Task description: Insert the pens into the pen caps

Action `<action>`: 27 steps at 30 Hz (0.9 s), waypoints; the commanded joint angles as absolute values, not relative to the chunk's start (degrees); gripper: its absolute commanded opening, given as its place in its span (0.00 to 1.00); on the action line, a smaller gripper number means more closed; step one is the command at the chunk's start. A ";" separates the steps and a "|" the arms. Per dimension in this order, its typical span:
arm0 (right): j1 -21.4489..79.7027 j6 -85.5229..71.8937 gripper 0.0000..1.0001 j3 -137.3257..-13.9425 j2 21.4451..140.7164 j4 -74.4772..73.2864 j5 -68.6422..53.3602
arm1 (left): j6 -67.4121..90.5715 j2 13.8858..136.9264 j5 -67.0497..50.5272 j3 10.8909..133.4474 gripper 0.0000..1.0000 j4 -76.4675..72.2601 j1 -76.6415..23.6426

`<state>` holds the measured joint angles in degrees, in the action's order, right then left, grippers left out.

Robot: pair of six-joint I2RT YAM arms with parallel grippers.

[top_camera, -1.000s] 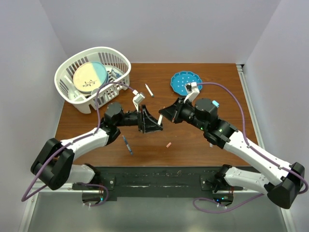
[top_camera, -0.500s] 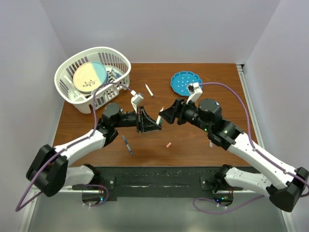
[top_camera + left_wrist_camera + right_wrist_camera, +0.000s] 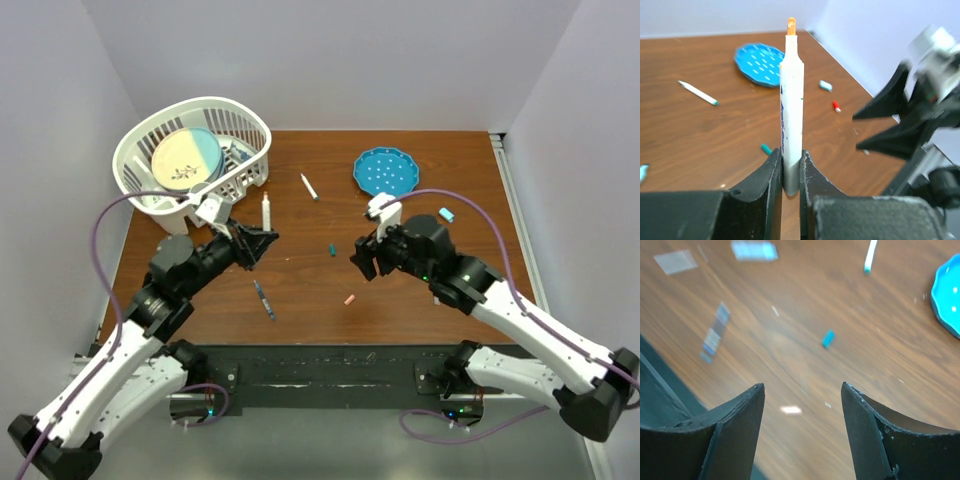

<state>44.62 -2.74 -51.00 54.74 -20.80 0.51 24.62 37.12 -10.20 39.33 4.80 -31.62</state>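
Observation:
My left gripper [image 3: 257, 240] [image 3: 790, 156] is shut on the lower end of a white pen [image 3: 266, 212] [image 3: 791, 100], which stands upright with its orange tip [image 3: 790, 22] bare. My right gripper [image 3: 364, 256] [image 3: 802, 390] hangs open and holds nothing, a little right of a green pen cap [image 3: 332, 249] [image 3: 828, 338] [image 3: 765, 148]. A salmon pink cap [image 3: 349, 299] lies nearer the front. A dark blue pen [image 3: 264, 299] lies left of it. Another white pen [image 3: 310, 187] [image 3: 697, 93] [image 3: 870, 255] lies farther back. A light blue cap [image 3: 446, 214] [image 3: 825, 85] and a red cap [image 3: 836, 106] lie to the right.
A white basket [image 3: 250, 125] holding a round plate stands at the back left, close behind my left gripper. A blue dish [image 3: 386, 172] [image 3: 760, 64] [image 3: 947, 295] sits at the back right. The table's right edge runs along a metal rail [image 3: 512, 190].
The right gripper opened and let go of the white pen while the left one shut on it. My left arm then drew back to the left with the pen; the right gripper lowered toward the table.

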 commanded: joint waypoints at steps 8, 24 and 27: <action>44.74 30.75 0.64 -48.69 67.84 -28.56 -18.44 | 20.22 30.06 -0.18 39.02 0.00 10.81 -31.38; 44.82 39.99 0.57 -43.59 78.04 -18.64 -17.84 | 20.65 26.19 3.16 38.85 0.00 11.87 -31.38; 44.82 39.90 0.57 -42.98 78.92 -15.74 -17.67 | 20.65 25.84 3.34 38.85 0.00 11.87 -31.38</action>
<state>44.62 38.02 -43.77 78.22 -21.32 -18.48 21.61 26.59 2.00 38.98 12.58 -31.62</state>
